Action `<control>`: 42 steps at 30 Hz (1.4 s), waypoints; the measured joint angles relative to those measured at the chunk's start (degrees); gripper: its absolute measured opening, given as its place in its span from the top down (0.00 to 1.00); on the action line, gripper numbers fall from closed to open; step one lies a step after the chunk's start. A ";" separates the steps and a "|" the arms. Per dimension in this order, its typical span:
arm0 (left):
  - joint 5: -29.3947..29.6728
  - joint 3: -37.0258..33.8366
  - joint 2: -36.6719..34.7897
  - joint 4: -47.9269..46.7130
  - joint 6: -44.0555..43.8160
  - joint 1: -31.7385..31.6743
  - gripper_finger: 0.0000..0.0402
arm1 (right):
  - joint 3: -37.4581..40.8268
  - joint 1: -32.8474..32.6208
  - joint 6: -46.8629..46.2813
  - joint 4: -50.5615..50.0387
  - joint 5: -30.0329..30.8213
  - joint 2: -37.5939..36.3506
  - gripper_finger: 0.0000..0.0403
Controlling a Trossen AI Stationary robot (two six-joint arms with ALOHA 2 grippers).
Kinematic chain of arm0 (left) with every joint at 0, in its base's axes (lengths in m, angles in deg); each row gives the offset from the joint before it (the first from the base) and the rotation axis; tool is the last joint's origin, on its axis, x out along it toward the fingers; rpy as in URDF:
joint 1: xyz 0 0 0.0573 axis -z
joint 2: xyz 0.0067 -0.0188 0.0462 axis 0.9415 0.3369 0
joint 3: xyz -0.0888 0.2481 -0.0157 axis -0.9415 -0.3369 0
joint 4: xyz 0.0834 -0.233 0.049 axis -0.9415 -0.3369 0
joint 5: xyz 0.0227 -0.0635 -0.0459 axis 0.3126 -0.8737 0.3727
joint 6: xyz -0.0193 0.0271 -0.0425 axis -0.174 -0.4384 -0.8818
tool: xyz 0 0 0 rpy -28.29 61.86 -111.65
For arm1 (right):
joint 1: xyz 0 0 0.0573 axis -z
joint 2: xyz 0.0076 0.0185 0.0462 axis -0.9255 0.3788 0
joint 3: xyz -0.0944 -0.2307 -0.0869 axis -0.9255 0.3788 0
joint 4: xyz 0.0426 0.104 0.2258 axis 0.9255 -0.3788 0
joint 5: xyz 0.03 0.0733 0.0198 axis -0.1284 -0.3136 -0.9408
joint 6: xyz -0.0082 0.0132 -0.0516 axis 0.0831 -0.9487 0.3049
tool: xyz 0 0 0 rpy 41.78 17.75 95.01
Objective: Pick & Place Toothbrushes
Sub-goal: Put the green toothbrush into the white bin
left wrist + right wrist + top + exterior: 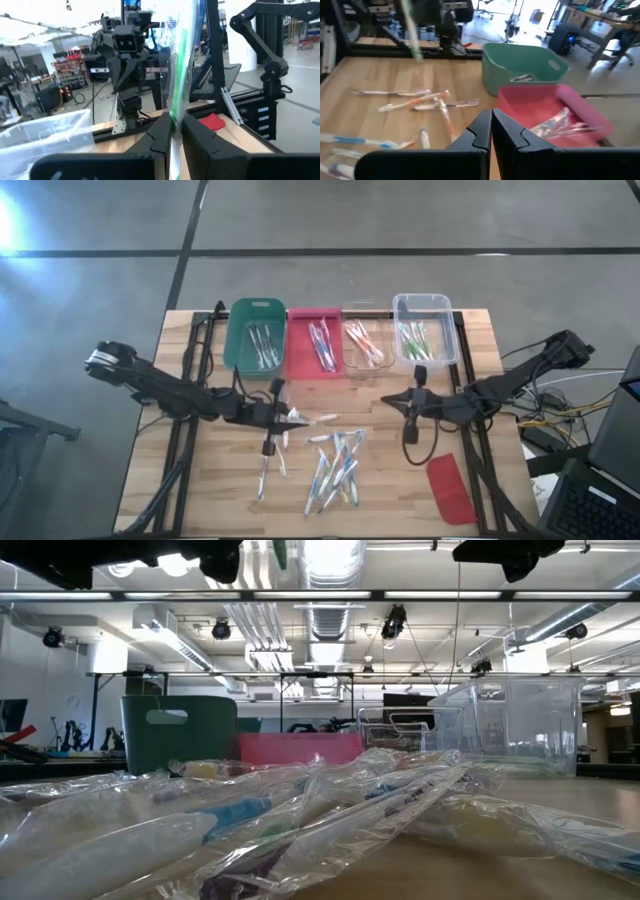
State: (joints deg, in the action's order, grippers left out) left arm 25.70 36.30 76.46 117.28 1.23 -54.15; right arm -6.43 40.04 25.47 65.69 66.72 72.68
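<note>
1. My left gripper [297,418] sits left of centre in the high view, over the bare wood between the bins and the loose pile. Its jaws are clamped on a wrapped toothbrush with green accents [179,75]; in the left wrist view the brush stands up between my two dark fingers [160,135].

2. My right gripper [413,395] hangs right of centre in the high view, just below the clear bin. Its jaws are pressed together with nothing between them, as the right wrist view shows [491,127].

3. Across the upper middle of the high view four bins stand in a row: a green bin [236,345], a pink bin [297,350], a low clear tray [352,360] and a taller clear bin [447,330]. Each holds a few toothbrushes.

4. The loose toothbrushes [335,465] lie in a scattered pile at lower centre of the high view, on the wooden table [200,490]. A few more [268,470] lie just below my left gripper.

5. In the low view the wrapped brushes [300,830] fill the foreground, with the bins lined up behind them.

6. A flat red cloth [450,488] lies at the lower right of the high view, well apart from the pile.
</note>
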 joint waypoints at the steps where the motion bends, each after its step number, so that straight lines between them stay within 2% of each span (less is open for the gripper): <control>1: 0.00 -0.04 -0.07 0.06 -0.14 -0.04 0.91 | -0.01 0.00 -0.01 0.63 -0.78 0.73 0.98; 7: -0.02 1.26 1.37 0.65 0.36 -0.11 0.91 | -0.01 -0.04 -0.48 7.18 -2.31 5.93 0.92; 10: 0.00 3.29 3.98 0.75 3.48 -0.09 0.91 | 0.00 -0.02 -0.44 10.50 -2.31 8.23 0.88; 15: 0.09 7.59 9.40 0.53 5.56 0.20 0.91 | -0.07 -0.05 -6.42 14.53 -2.47 12.11 0.80; 20: 1.75 10.22 12.72 0.65 6.59 0.20 0.91 | -0.06 -0.15 -6.84 17.71 -8.49 16.43 0.72; 23: 1.81 10.38 12.97 0.54 6.43 0.20 0.91 | -0.07 -0.17 -5.95 21.32 -11.17 18.90 0.67; 33: 0.42 10.39 12.97 0.30 5.43 0.22 0.91 | -5.47 0.39 -1.28 23.21 -10.86 26.00 0.55; 42: -0.65 10.36 12.97 -0.08 4.93 0.22 0.91 | -11.91 1.72 3.27 23.05 -10.53 32.16 0.52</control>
State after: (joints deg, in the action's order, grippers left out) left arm 25.06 46.66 89.43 117.20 6.16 -53.93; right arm -18.34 41.76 28.74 88.74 56.19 104.83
